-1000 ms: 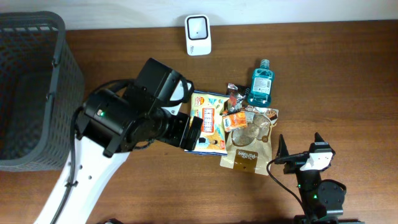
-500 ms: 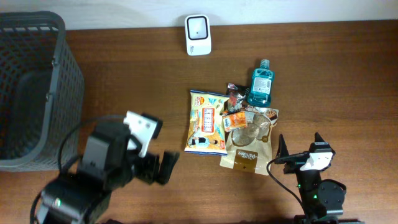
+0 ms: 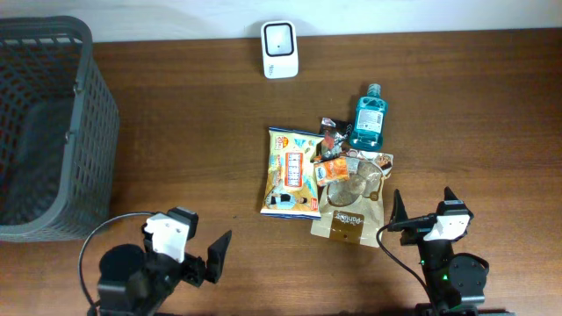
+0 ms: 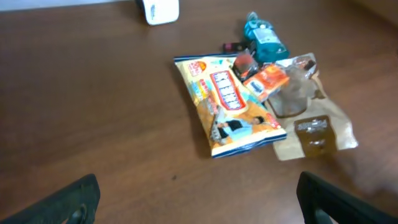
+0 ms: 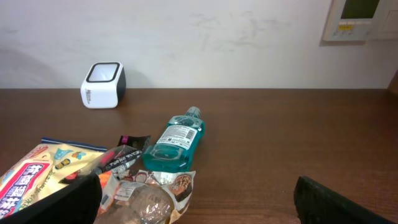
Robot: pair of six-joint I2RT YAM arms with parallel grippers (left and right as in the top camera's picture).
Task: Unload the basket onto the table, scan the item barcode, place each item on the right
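free: we see bare table [image 3: 189, 132] between basket [image 3: 92, 123] and snack bag [image 3: 291, 171], more to the right of the mouthwash bottle [image 3: 368, 120] | obstacles: bag, bottle, brown pouch [image 3: 351, 215] and small packets [image 3: 333, 168] bunched, touching | scanner [image 3: 280, 49] alone at the back edge, approach open

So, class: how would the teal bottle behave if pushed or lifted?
The teal bottle lies on its side, so a push may roll it. It looks like hard, smooth plastic: probably stiff, perhaps slippery. Seemingly full, likely heavy.
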